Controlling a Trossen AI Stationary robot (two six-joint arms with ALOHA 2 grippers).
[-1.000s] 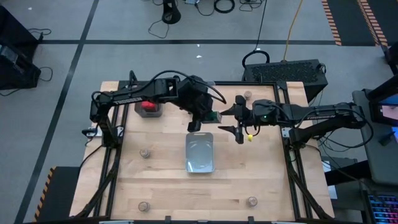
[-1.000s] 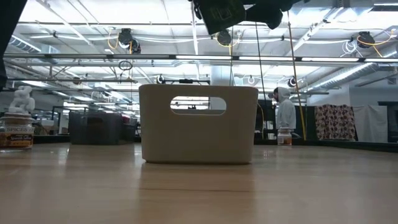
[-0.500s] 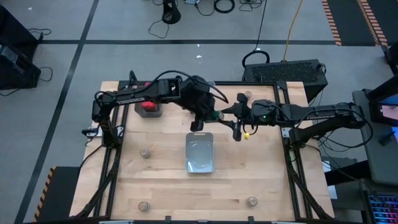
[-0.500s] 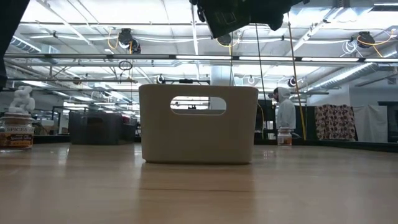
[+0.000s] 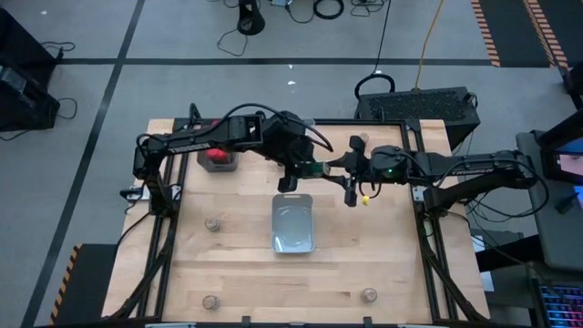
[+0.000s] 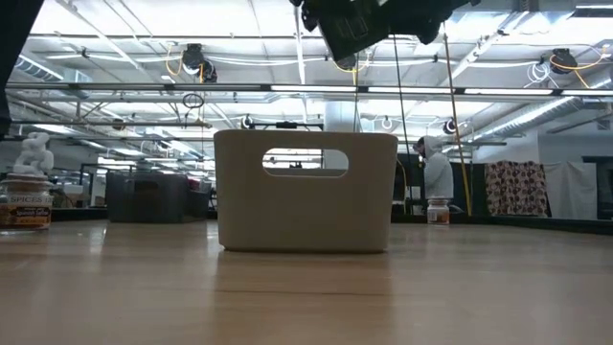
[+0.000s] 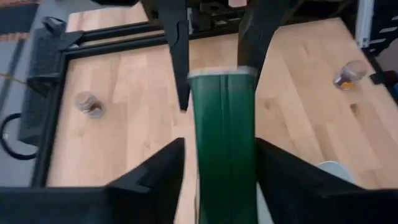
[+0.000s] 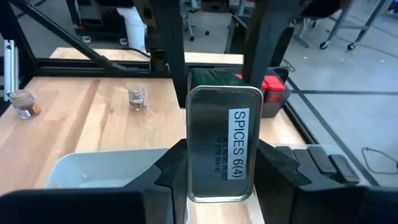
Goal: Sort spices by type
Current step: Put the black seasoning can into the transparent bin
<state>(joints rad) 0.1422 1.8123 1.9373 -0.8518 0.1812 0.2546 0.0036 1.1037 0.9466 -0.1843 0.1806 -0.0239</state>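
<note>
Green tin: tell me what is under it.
The green tin, between the left gripper and right gripper, hangs over bare wooden table just beyond the white bin. The tin itself hides the strip directly beneath.

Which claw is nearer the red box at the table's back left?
Left. The left claw is at the tin above mid-table, on the side facing the red box. The right claw meets the tin from the far side.
</note>
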